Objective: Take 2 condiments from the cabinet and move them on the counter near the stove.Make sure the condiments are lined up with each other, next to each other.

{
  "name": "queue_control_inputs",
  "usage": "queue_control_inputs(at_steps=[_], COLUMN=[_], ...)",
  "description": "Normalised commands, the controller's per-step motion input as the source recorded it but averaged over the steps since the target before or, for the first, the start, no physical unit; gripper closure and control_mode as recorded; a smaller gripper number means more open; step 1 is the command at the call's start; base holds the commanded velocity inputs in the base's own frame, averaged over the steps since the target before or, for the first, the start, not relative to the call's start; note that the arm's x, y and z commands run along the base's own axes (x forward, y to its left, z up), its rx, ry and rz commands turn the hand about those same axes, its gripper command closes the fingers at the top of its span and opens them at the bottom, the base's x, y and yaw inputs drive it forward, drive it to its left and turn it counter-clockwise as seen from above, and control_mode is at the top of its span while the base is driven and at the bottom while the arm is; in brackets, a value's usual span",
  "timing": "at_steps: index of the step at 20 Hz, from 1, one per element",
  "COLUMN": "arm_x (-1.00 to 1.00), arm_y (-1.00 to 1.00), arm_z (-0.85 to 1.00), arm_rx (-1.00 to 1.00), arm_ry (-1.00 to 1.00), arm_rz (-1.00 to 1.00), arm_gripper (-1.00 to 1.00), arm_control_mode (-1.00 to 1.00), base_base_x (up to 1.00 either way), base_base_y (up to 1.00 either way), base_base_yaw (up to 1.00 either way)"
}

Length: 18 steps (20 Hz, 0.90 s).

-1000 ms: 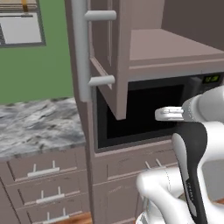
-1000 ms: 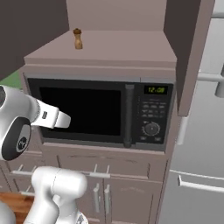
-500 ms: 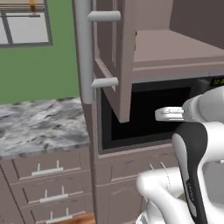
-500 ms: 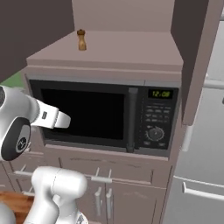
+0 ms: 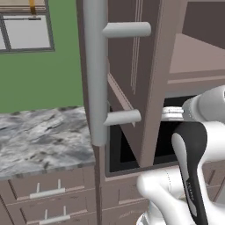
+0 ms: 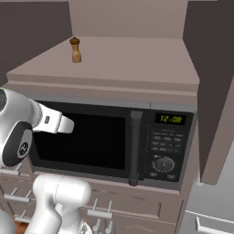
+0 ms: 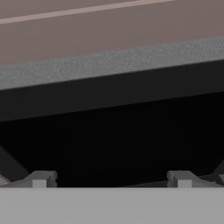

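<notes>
Item: cabinet (image 6: 137, 87), tall taupe unit with an open niche above a black microwave (image 6: 114, 141); its door (image 5: 132, 66) hangs open at the left, seen edge-on in the left base view with a long silver handle (image 5: 94, 70). Item: one condiment (image 6: 76, 50), a small brown mill-shaped bottle, upright on the niche shelf toward its back left, well apart from the arm; we cannot make out a second bottle from here. Item: counter (image 5: 44, 140), veined marble, left of the cabinet, with taupe drawers below. Item: gripper (image 7: 111, 180), fingers (image 7: 41, 178) spread wide and holding nothing, aimed at the dark microwave front just under the shelf edge; in the right base view the hand (image 6: 55, 122) sits level with the top of the microwave glass, below the shelf. Step in hand, as we judge it: the approach to the first bottle, nothing yet picked up. Next move, as we judge it: raise the hand above the shelf lip, reach in and leftward to the bottle, keep clear of the open door, then close on the bottle's body while it stands upright.
</notes>
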Motion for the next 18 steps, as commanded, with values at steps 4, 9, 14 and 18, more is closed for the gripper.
queue_control_inputs(at_steps=[4, 9, 14, 18], arm_x=[0.0, 0.0, 0.0, -0.2], arm_y=[0.0, 0.0, 0.0, 0.0], arm_z=[0.0, 0.0, 0.0, 0.16], arm_rx=[0.0, 0.0, 0.0, -0.01], arm_ry=[0.0, 0.0, 0.0, -0.08], arm_rz=[0.0, 0.0, 0.0, 0.0], arm_gripper=[-1.0, -1.0, -1.0, -1.0], arm_control_mode=[1.0, 1.0, 1.0, -1.0], base_base_x=[0.21, 0.0, 0.0, -0.1], base_base_y=[0.0, -0.04, 0.0, -0.01], base_base_yaw=[0.0, 0.0, 0.0, 0.0])
